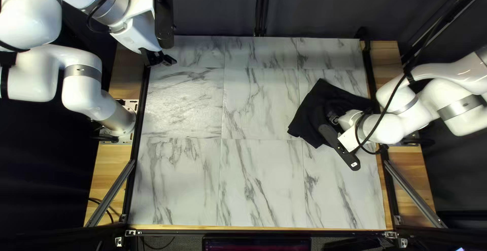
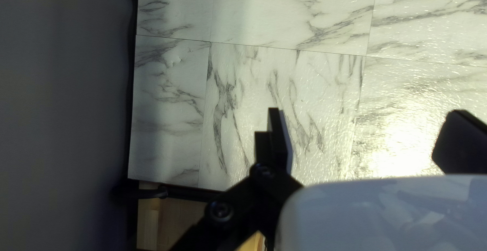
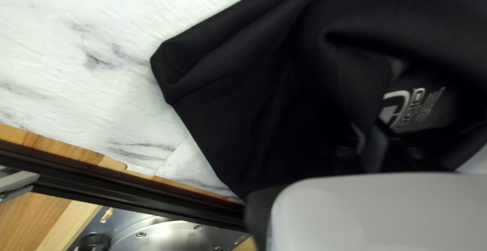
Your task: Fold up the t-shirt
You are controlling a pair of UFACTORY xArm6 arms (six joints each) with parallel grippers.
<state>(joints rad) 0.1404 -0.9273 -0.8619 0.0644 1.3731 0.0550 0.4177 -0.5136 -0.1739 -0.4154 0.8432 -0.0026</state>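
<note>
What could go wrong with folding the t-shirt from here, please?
The t-shirt lies bunched, so a pull by the right gripper may deepen its creases. It also lies close to the black rail, where an edge might snag. The left gripper, jaws open, is well away from it, so a one-armed lift could twist the cloth.

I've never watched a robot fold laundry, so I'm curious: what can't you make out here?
- Part of the t-shirt: covered by my right arm in the top left view, cut off by the edge in the right wrist view.
- My right gripper's hold: right wrist view, dark against dark cloth.
</note>
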